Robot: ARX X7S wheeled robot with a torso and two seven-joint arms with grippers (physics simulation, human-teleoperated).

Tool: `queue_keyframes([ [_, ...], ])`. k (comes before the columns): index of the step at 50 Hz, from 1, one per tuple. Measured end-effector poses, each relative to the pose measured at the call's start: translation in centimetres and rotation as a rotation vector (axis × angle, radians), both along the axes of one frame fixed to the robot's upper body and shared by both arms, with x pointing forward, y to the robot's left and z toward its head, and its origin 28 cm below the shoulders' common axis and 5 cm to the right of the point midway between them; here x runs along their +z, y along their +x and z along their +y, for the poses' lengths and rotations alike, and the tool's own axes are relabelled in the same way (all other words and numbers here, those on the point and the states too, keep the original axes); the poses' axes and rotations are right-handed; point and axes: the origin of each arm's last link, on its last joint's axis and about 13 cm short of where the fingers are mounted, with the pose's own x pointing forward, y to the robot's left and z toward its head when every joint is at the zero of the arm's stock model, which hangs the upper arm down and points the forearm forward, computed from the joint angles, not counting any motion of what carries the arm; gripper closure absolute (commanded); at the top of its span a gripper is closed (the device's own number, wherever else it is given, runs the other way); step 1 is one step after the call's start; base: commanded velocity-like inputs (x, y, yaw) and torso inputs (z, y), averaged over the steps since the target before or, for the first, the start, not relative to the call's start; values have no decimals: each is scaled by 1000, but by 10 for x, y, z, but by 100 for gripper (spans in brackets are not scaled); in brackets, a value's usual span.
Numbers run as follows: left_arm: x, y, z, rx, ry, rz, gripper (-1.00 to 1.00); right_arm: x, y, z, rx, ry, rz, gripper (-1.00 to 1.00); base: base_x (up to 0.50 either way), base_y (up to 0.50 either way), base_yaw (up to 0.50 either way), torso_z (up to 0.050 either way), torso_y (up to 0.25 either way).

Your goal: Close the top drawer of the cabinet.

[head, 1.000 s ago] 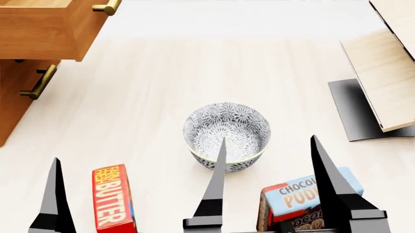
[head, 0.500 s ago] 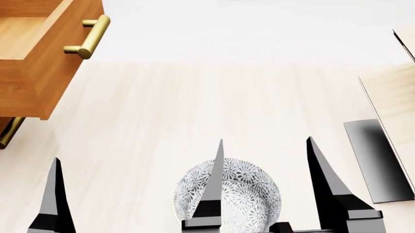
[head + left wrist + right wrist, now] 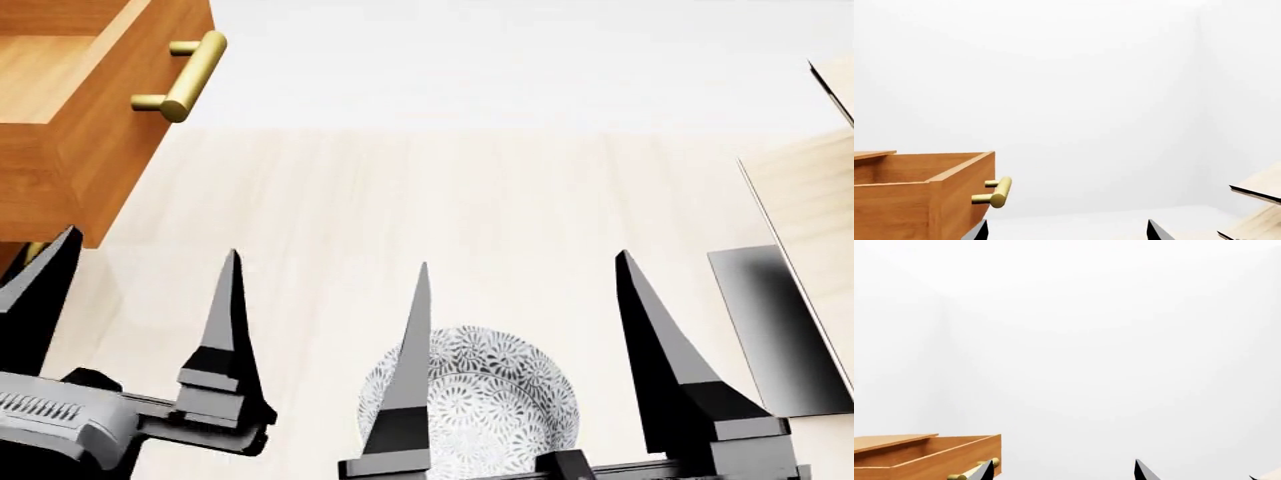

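Bright, even, shadowless simulator light; sharp renders, walls washed nearly white.

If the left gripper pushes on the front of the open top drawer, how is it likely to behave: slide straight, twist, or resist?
The top drawer looks like a rigid wooden box, so it should probably slide in without flexing. Its brass handle is round, so fingertips may slip off it; the flat front seems safer. The left gripper sits off-centre, so slight twisting is possible.

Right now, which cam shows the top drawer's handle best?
Head view: the handle shows whole, both posts on the drawer front. Left wrist shows it end-on, foreshortened. Right wrist catches only a cropped bit at the frame's lower edge, partly behind a jaw.
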Motion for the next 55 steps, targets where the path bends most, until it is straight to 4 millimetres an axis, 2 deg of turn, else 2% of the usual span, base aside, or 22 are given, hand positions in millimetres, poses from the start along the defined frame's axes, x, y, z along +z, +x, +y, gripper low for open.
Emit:
queue_keyframes([
  [3,5,40,-14,-34,30,24,-100,4,-3,2,17,7,-15,-100,0,0,0,0,0],
  [7,15,78,-29,-63,73,51,-100,7,-6,3,29,13,-17,-100,0,0,0,0,0],
  [12,23,110,-43,-83,123,79,-100,9,-8,3,37,18,-10,-100,0,0,0,0,0],
  [17,28,129,-52,-92,163,103,-100,10,-10,2,40,23,-3,-100,0,0,0,0,0],
  [26,29,149,-59,-84,219,136,-100,12,-13,1,42,31,2,-100,0,0,0,0,0],
  [33,28,160,-56,-64,237,160,-100,14,-14,0,41,34,3,-100,0,0,0,0,0],
  [55,19,172,-16,69,231,227,-100,15,-16,1,43,33,3,-100,0,0,0,0,0],
])
